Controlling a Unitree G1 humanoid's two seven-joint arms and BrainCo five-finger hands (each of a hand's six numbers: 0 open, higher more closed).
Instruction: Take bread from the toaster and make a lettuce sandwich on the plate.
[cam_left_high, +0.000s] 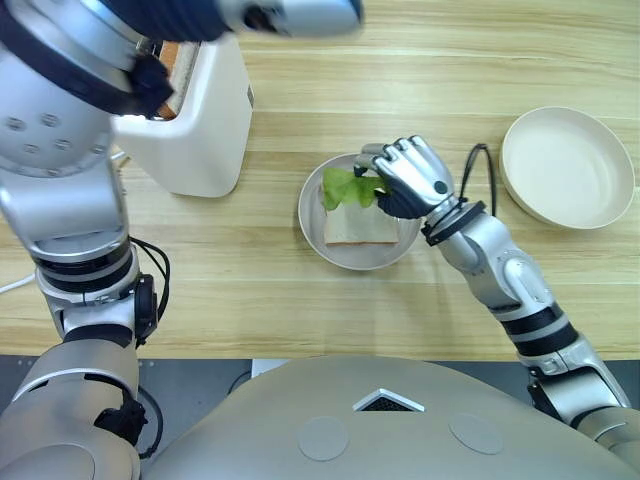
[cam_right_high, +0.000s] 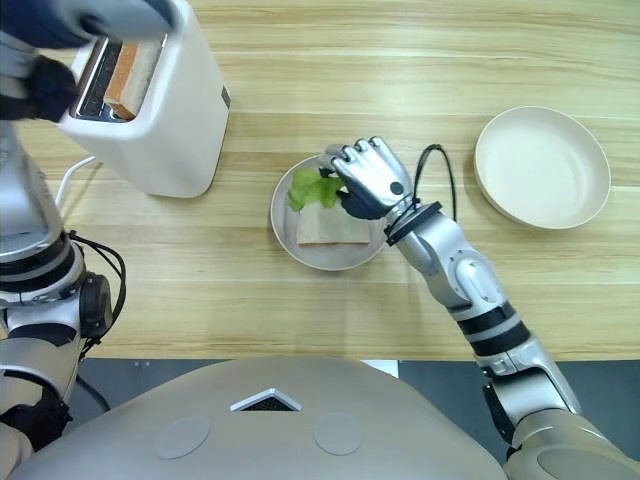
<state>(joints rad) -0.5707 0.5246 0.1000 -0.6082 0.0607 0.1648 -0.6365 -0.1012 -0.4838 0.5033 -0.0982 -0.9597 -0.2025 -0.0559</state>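
A white toaster (cam_left_high: 200, 130) stands at the back left, and one toasted slice (cam_right_high: 130, 75) sticks up in its slot. At the table's middle, a bread slice (cam_left_high: 358, 230) lies on the grey plate (cam_left_high: 360, 263). A green lettuce leaf (cam_left_high: 345, 187) rests over the slice's far left corner. My right hand (cam_left_high: 412, 178) is at the plate's far right rim, its fingers curled on the leaf's right end. My left hand (cam_left_high: 295, 14) is raised above the toaster at the picture's top edge, blurred.
A cream-coloured empty dish (cam_left_high: 567, 166) sits at the far right. A black cable (cam_left_high: 478, 160) loops from my right wrist over the wood. The toaster's white cord (cam_right_high: 70, 180) trails off to the left.
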